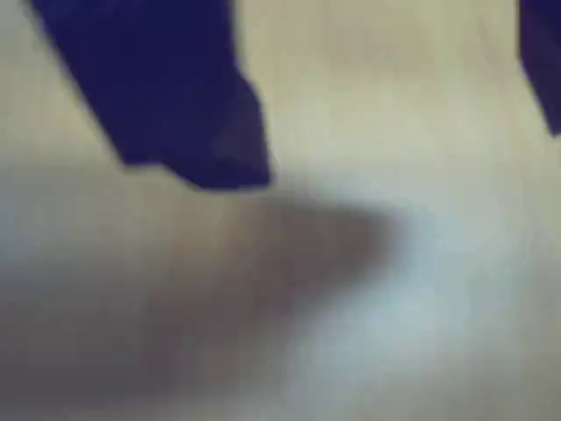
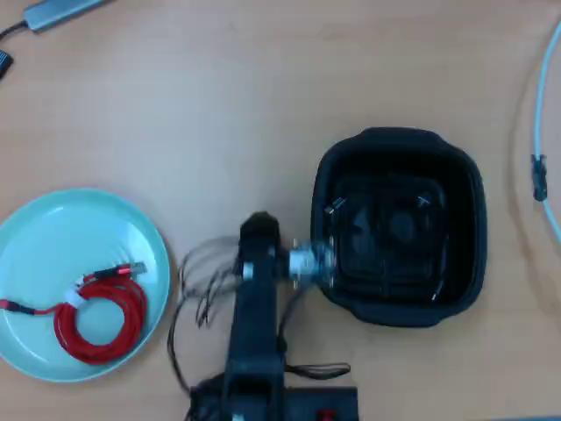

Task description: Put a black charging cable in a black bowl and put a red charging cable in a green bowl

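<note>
The red charging cable (image 2: 95, 316) lies coiled in the green bowl (image 2: 53, 230), toward its lower right in the overhead view, tied with a white band, one plug end reaching toward the bowl's left rim and another toward its right. The black charging cable (image 2: 386, 230) appears to lie inside the black bowl (image 2: 396, 144); I make out small silvery glints on the dark bottom, but the coil itself is hard to separate from the plastic. My arm (image 2: 254, 324) rises from the lower edge of the surface (image 2: 219, 105) between the two bowls, bent right so my wrist sits at the black bowl's left rim. In the wrist view my fingers (image 1: 390, 114) stand apart, two blue shapes with blurred pale ground between them, clamped on nothing. I can read no writing anywhere. Above both bowls the surface lies open; a grey adapter (image 2: 60, 11) sits at the top left, a pale cord (image 2: 545, 132) curves down the right edge.
</note>
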